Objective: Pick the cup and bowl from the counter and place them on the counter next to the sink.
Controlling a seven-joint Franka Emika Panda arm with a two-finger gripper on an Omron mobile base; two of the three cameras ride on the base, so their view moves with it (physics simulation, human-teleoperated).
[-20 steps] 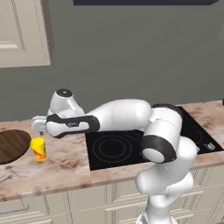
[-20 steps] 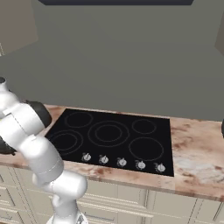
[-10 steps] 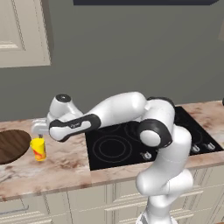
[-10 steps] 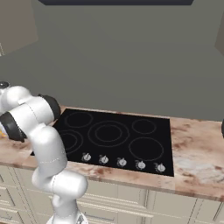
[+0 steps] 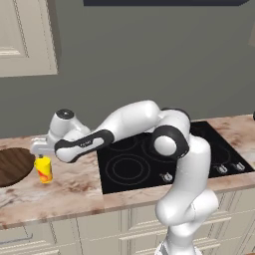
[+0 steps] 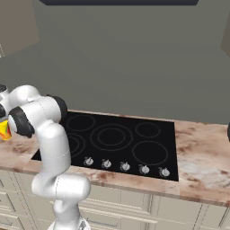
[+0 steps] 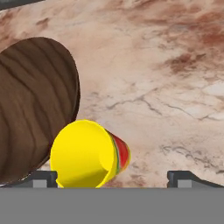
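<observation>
pictured in a rendered kitchen: beige-pink marble counter (image 5: 74,191) running across cream cabinet fronts, black glass cooktop (image 5: 149,162) set into it at about 3 o'clock of the working spot. stretched from 5 o'clock in the left base view, white arm (image 5: 129,119) reaching out low over the counter toward 9 o'clock, apparently lowered there to get at the smaller item first. seen at the 9 o'clock edge of that view, wide dark wood-grain bowl (image 5: 12,167) resting flat on the marble, untouched, likely left for a second trip. standing upright just beside the bowl at its 3 o'clock, small yellow cup (image 5: 44,170) with red-orange blotches; touching or narrowly apart could not be told. in the hand view, cup (image 7: 85,155) sat at 7 o'clock, off to the left fingertip (image 7: 41,178) rather than centred, bowl (image 7: 33,109) at 9 o'clock. gripper (image 5: 40,149) poised right above the cup, jaws spread to their widest, nothing pinched, presumably held wide to straddle the cup. judged early in the task: neither item lifted, a small sideways correction probably needed before closing. no sink visible in these views.
</observation>
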